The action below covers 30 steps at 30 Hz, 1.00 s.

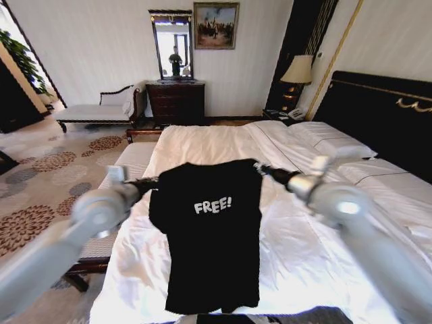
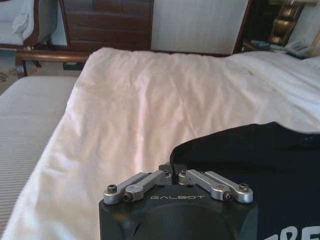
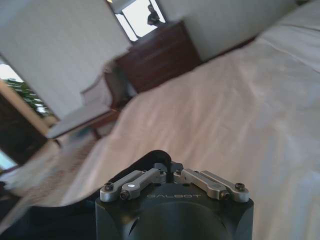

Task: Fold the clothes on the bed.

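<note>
From the head view I see the T-shirt (image 1: 206, 236) hanging over the bed (image 1: 304, 256), my left hand (image 1: 154, 181) and right hand (image 1: 258, 167) each pinching a shoulder. My left wrist view shows the fingers (image 2: 167, 174) clamped on black cloth; my right wrist view shows the same.

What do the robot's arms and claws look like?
Both arms are smooth, rounded, light grey tubes that get thinner and turn black near the ends. The left claw and the right claw each sit on a black round body marked GALBOT in pale letters, with silver metal links held by small dark screws.
</note>
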Motion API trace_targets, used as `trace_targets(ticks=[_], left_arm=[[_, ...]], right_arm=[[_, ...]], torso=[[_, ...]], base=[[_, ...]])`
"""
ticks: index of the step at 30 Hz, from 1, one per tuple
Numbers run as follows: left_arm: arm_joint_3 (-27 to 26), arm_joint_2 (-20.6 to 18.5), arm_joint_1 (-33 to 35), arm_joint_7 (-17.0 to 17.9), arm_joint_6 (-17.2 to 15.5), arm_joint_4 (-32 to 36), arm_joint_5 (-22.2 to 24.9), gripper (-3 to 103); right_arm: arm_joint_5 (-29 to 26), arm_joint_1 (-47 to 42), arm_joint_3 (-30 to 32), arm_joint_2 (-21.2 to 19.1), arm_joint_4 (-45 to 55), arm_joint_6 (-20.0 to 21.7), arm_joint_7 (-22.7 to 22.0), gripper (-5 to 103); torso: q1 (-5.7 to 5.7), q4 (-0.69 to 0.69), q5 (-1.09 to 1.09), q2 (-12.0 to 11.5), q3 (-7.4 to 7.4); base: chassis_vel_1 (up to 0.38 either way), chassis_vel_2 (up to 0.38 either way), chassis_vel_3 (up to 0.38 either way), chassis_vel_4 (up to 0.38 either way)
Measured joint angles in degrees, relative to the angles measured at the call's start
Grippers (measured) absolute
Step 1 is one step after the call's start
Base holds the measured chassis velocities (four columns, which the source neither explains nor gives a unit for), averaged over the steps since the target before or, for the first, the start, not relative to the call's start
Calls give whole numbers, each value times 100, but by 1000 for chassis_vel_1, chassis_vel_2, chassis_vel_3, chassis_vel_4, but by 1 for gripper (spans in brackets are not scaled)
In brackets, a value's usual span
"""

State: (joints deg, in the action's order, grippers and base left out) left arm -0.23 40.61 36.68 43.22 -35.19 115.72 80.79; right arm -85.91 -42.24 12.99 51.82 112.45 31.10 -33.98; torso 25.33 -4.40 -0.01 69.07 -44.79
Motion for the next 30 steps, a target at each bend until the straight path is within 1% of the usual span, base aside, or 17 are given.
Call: trace_targets(ticks=[3,4,8,9,10,12,14,15,18,20,21,24,25,27,28,30], left_arm=[[308,532,-272,-99,69,-624,-425,1],[308,532,-272,-99,69,-624,-425,1],[524,1103,-399,-331,303,-1413,-967,1],[524,1103,-399,-331,303,-1413,-967,1],[555,1176,-400,-377,351,-1549,-1058,1],[617,1369,-405,-515,479,-1925,-1328,1],[670,1561,-463,-634,583,-2252,-1549,1],[670,1561,-463,-634,583,-2252,-1549,1],[891,1906,-808,-747,755,-2817,-1711,1],[1128,2191,-1133,-852,907,-3293,-1817,1],[1128,2191,-1133,-852,907,-3293,-1817,1],[1493,2671,-1633,-1084,1069,-4179,-2005,1],[1493,2671,-1633,-1084,1069,-4179,-2005,1],[1641,3127,-1994,-1312,1141,-4962,-2238,1],[1641,3127,-1994,-1312,1141,-4962,-2238,1],[1680,3610,-2347,-1526,1234,-5779,-2486,1]], right_arm=[[511,297,-381,321,-802,-171,245,1],[511,297,-381,321,-802,-171,245,1],[1160,498,-664,625,-1640,-407,562,1],[1160,498,-664,625,-1640,-407,562,1],[1350,513,-713,670,-1776,-476,628,1],[1988,541,-855,783,-2186,-709,910,1],[2309,595,-922,940,-2547,-848,1055,1],[2309,595,-922,940,-2547,-848,1055,1],[2634,812,-1001,1371,-3332,-1067,1224,1],[2776,938,-1018,1537,-3761,-1221,1338,1],[2776,938,-1018,1537,-3761,-1221,1338,1],[2871,1147,-1067,1734,-4337,-1349,1482,1],[2871,1147,-1067,1734,-4337,-1349,1482,1],[2962,1357,-1141,1923,-4790,-1340,1493,1],[2962,1357,-1141,1923,-4790,-1340,1493,1],[3086,1568,-1166,2108,-5266,-1338,1480,1]], torso=[[-3,-1,2,0,2],[-3,-1,2,0,2],[-4,-1,0,1,3],[-4,-1,0,1,3],[-4,-1,0,1,3],[-3,-1,1,1,2],[-4,-1,0,1,2],[-4,-1,0,1,2],[-6,0,3,2,3],[-5,2,1,2,3],[-5,2,1,2,3],[-4,-2,1,2,2],[-4,-2,1,2,2],[-4,-3,2,2,2],[-4,-3,2,2,2],[-4,-2,2,2,2]], base=[[0,0,0,0],[0,0,0,0],[0,0,0,0],[0,0,0,0],[0,0,0,0],[0,0,0,0],[0,0,0,0],[0,0,0,0],[0,0,0,0],[0,0,0,0],[0,0,0,0],[0,0,0,0],[0,0,0,0],[0,0,0,0],[0,0,0,0],[0,0,0,0]])
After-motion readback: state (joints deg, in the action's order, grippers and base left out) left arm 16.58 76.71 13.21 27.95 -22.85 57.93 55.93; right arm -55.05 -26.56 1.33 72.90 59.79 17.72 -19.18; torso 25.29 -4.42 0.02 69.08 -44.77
